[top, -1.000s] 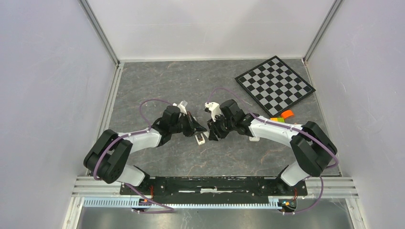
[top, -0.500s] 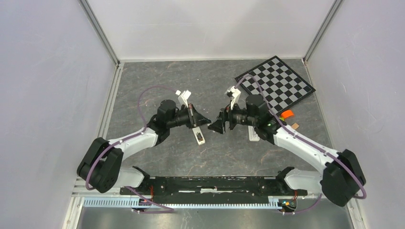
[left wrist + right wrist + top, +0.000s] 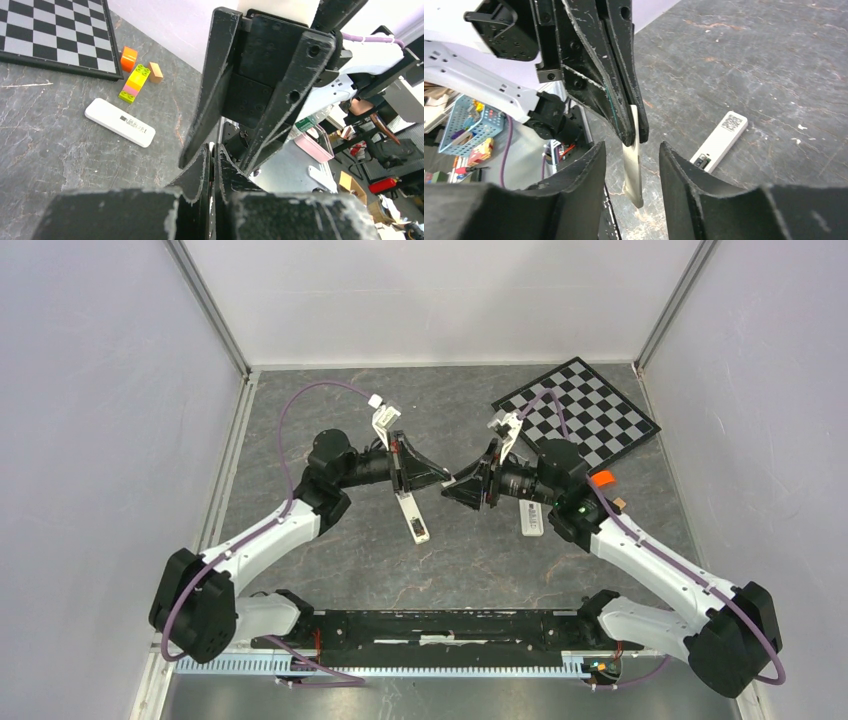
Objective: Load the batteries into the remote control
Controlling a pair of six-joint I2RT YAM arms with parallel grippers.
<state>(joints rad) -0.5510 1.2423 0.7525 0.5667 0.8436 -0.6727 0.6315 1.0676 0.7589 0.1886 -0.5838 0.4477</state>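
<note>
The left hand (image 3: 438, 478), closed on a thin white strip (image 3: 634, 170), faces the open-fingered right hand (image 3: 456, 488) above the worktop (image 3: 330, 420). The remote (image 3: 411, 518) lies below, lengthwise near-to-far, nearer the left.

Layout on the bench (image 3: 330, 410)
The black-and-white checkered board (image 3: 575, 418) lies in the far right corner, with small bright plastic blocks (image 3: 601, 479) just before it. A slim white remote control (image 3: 412, 518) lies mid-bench, and a second white bar-shaped remote (image 3: 533, 520) lies to its right. Above the first, the left claw (image 3: 441, 479), clamping a thin white strip (image 3: 634, 170), faces the right claw (image 3: 450, 490).
</note>
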